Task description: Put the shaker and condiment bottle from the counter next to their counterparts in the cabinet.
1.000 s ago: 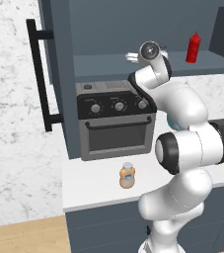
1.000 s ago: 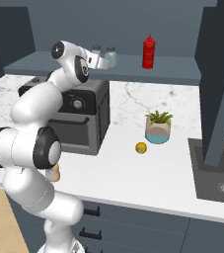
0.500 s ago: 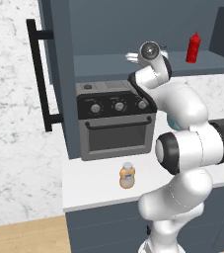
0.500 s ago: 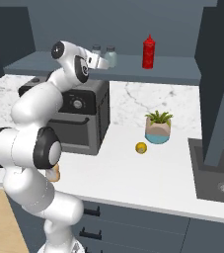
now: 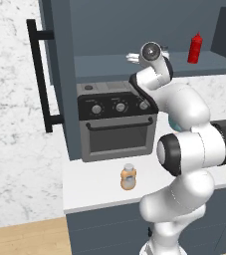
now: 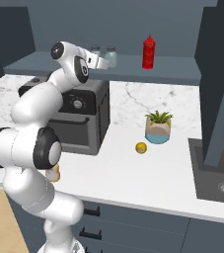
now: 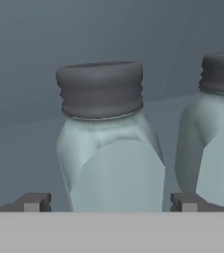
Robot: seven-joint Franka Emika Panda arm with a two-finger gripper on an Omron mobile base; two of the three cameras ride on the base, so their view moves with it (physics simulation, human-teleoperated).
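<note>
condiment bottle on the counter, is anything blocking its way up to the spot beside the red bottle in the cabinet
Nothing visible does. The condiment bottle stands on the counter before the toaster oven; the shelf beside the red squeeze bottle looks free. The gripper sits open around a shaker.

My arm [image 5: 184, 149] all glossy white rounded segments, wide black bands at the fat joints, a dark round cap with pale centre on the wrist housing, what looks like a white base below, small dark-grey squared fingertips [image 7: 34, 201].
</note>
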